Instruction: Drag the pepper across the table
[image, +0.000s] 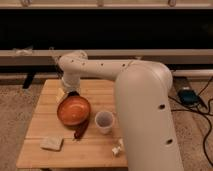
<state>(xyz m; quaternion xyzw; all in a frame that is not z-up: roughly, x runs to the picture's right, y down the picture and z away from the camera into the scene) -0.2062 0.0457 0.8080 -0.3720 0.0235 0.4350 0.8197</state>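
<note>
The pepper (81, 129) is small, dark red and curved, and lies on the light wooden table (45, 107) by the front right rim of the round orange bowl (73, 110). My white arm reaches from the right over the back of the table. My gripper (69, 93) points down at the bowl's far left rim, well behind the pepper and apart from it. The arm's end hides the gripper's tips.
A white cup (104, 121) stands just right of the pepper. A pale flat sponge-like block (51, 143) lies at the front left. A small white object (118, 148) lies near the front edge. Cables and a blue device (188, 96) lie on the floor at right.
</note>
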